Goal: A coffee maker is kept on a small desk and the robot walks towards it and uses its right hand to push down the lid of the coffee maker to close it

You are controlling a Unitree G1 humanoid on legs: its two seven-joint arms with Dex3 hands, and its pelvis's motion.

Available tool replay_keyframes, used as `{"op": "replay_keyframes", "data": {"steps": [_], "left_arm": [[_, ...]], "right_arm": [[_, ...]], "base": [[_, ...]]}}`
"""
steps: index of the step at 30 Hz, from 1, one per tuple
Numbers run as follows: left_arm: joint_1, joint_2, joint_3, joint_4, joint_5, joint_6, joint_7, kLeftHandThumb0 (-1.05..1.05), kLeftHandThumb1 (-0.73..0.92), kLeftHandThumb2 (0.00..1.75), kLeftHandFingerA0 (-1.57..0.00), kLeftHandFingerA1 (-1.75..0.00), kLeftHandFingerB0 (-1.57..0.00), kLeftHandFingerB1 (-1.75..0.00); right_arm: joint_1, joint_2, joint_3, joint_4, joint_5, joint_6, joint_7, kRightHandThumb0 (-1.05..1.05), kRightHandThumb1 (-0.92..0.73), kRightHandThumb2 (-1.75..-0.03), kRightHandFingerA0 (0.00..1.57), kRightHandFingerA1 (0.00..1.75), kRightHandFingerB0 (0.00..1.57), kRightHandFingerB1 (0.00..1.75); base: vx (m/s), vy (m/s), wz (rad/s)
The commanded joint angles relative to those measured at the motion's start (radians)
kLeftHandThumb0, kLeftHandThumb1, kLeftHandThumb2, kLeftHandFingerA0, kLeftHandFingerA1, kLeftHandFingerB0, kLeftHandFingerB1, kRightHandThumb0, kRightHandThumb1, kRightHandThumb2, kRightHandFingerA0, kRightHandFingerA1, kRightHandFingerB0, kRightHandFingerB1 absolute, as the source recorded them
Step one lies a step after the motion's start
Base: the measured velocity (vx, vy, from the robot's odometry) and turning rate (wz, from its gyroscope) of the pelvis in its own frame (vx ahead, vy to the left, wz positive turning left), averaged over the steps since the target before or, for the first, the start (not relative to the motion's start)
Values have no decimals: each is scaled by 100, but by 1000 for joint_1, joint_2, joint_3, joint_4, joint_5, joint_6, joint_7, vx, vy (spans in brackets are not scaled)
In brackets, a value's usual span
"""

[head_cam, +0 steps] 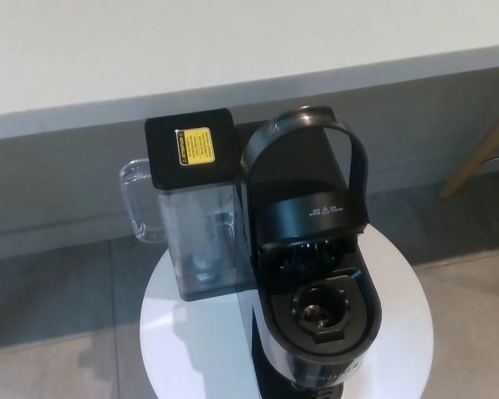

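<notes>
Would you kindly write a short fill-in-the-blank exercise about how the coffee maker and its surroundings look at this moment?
1. The lid of the coffee maker is standing ____.
2. The sticker on the black cap of the water tank is ____ in colour.
3. The coffee maker stands on a round table whose top is ____.
4. The number of robot hands visible in the head view is ____.

Missing words: open; yellow; white; zero

You see a white counter top across the top of the frame, a grey baseboard band [58,179] below it, grey tiled floor [41,332] lower left, wooden furniture leg [481,150] at right edge.
</notes>
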State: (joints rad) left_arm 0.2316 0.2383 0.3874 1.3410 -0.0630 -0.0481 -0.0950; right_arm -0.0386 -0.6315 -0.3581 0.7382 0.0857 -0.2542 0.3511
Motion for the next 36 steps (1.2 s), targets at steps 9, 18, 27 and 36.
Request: {"op": "replay_keyframes", "data": {"steps": [9, 18, 27, 36], "left_arm": [[1, 13, 3, -1, -9, -35, 12, -71, 44, 87, -1, -52, -9, -49], [-60, 23, 161, -71, -159, -160, -56, -76, 52, 99, -1, -61, -10, -62], [-166, 54, 244, -106, -198, -191, -138, -42, 40, 102, -13, -64, -4, -57], [-135, 43, 226, -72, -181, -180, -111, -42, 37, 100, -13, -63, -6, -57]], "right_arm": [[9, -10, -5, -10, 13, 18, 5, -92, -69, -107, 12, 27, 0, 22], [-492, 83, 273, -393, -75, 273, 66, -89, -70, -113, 16, 58, 3, 35], [-524, 86, 321, -451, -77, 347, 45, -94, -91, -68, 19, 54, 9, 33], [-711, 143, 439, -459, -124, 366, 78, -92, -91, -68, 18, 55, 10, 35]], "base": [[0, 0, 0], [-6, 0, -2], [9, -4, 7], [1, -3, -2]]}}
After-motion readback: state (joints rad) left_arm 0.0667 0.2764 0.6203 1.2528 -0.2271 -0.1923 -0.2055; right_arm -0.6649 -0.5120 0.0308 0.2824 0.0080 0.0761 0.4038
